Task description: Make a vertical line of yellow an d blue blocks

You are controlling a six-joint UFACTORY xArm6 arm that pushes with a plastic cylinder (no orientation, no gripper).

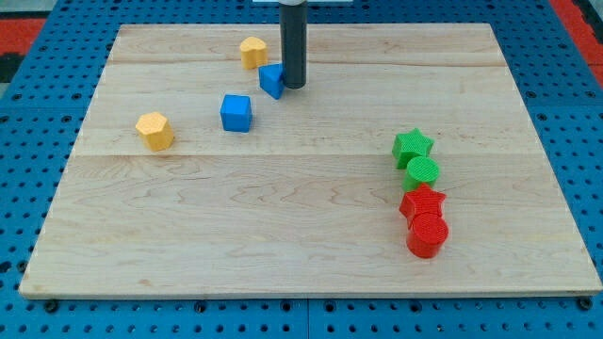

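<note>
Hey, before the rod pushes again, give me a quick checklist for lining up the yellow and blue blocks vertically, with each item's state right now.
1. My tip in view and beside a task block: ok, it sits at the right edge of the upper blue block.
2. All four task blocks on the board: ok.
3. Vertical line formed: not ok; the upper yellow block, upper blue block, blue cube and left yellow block run diagonally.
4. Green and red blocks away from the work area: ok, clustered at the view's right.
5. Tip actually touching the upper blue block: cannot tell.
</note>
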